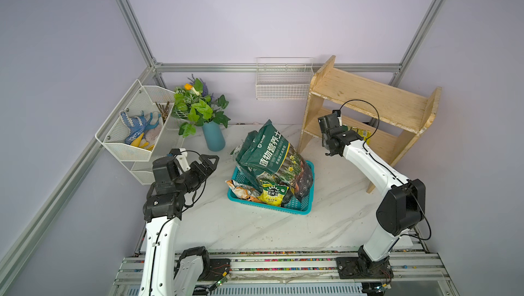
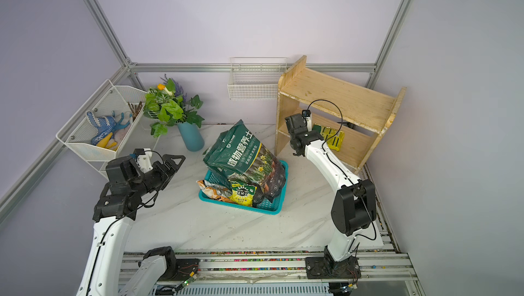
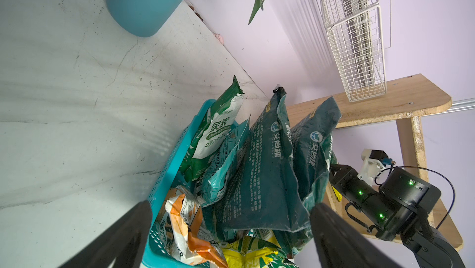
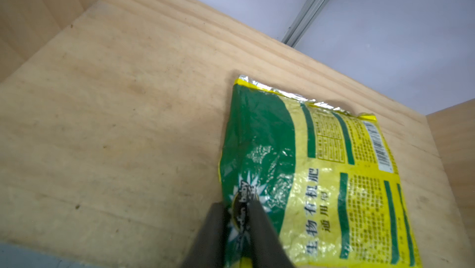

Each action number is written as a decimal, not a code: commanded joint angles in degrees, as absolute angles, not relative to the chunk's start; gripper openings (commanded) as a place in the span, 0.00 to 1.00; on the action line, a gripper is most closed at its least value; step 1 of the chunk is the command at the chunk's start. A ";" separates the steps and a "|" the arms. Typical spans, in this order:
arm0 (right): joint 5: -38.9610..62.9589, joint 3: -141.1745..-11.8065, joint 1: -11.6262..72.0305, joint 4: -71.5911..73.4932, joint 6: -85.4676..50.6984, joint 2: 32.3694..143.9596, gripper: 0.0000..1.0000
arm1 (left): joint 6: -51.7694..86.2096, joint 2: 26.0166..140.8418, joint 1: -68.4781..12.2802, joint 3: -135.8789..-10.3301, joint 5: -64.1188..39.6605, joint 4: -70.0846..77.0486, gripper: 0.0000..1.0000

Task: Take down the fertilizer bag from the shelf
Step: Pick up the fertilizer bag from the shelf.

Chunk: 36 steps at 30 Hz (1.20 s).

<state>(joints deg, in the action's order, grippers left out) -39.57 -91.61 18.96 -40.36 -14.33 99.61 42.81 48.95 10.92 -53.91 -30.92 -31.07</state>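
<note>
Right wrist view: the green-and-yellow foil fertilizer bag (image 4: 321,176) is clamped at its near edge by the right gripper (image 4: 237,209), to be drawn straight back off the pale wooden shelf (image 4: 115,125).

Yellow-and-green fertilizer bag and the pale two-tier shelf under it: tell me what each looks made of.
Yellow-and-green fertilizer bag: glossy plastic film, possibly foil-lined; crinkled highlights, silvery sealed edge.
Pale two-tier shelf: unpainted wood, matte; grain lines and small stains show.
</note>
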 commanded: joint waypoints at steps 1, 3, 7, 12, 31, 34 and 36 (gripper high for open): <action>-38.00 -91.77 18.28 -42.64 -14.62 100.35 0.00 | 42.45 48.78 11.44 -51.50 -31.64 -30.85 1.00; -37.76 -91.80 18.28 -42.79 -14.90 99.62 0.00 | 42.45 48.78 11.50 -51.46 -31.64 -30.85 1.00; -35.54 -91.92 18.28 -43.21 -15.73 97.22 0.00 | 42.45 48.78 11.60 -51.51 -31.70 -30.81 1.00; -30.16 -91.60 18.71 -44.87 -16.26 92.46 0.00 | 42.52 48.87 11.63 -51.42 -31.73 -30.83 1.00; -30.87 -83.73 38.61 -51.29 -22.84 68.13 0.00 | 42.23 48.69 12.09 -51.42 -31.10 -31.03 1.00; -24.31 -81.10 42.19 -48.79 -20.34 64.69 0.00 | 42.28 48.60 12.13 -51.42 -31.19 -31.03 1.00; -23.64 -79.20 44.48 -48.35 -21.37 62.12 0.00 | 42.28 48.52 12.18 -51.42 -31.20 -31.03 1.00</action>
